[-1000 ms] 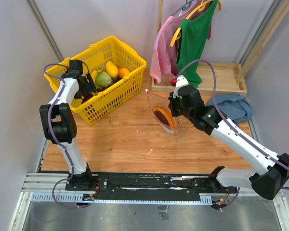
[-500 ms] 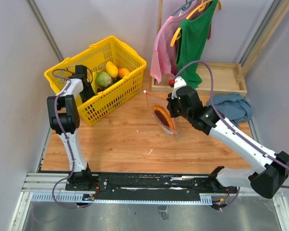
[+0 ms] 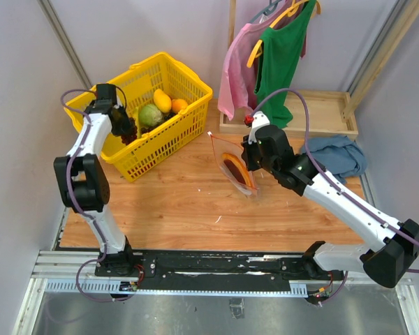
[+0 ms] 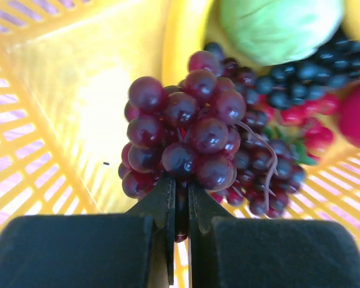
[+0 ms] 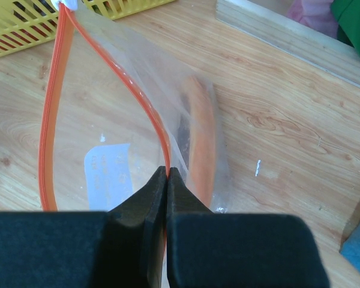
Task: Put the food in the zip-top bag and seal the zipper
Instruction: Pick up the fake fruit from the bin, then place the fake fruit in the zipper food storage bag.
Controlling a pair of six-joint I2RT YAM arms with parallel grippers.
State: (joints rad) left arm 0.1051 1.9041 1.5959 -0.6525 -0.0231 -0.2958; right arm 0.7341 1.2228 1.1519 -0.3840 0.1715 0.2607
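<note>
A dark purple grape bunch [image 4: 186, 129] hangs inside the yellow basket [image 3: 160, 148], with my left gripper [image 4: 180, 183] shut on its top. From the top view, that left gripper [image 3: 126, 130] sits over the basket's left half. My right gripper [image 5: 168, 171] is shut on the red-orange zipper [image 5: 54, 108] of the clear zip-top bag [image 3: 235, 167], holding its mouth open above the table. A long orange-brown piece [image 5: 201, 138] lies inside the bag, beside a white label [image 5: 108, 174].
The basket also holds a green cabbage [image 3: 151, 115], a yellow fruit [image 3: 162, 101], an orange one [image 3: 179, 105], dark berries [image 4: 312, 81] and red pieces [image 4: 357, 114]. A wooden tray [image 3: 321, 115], hanging clothes [image 3: 279, 49] and a blue cloth [image 3: 339, 153] stand at the back right.
My left gripper has closed on the grape bunch, and the left arm has shifted within the basket. The right arm and the bag have barely moved.
</note>
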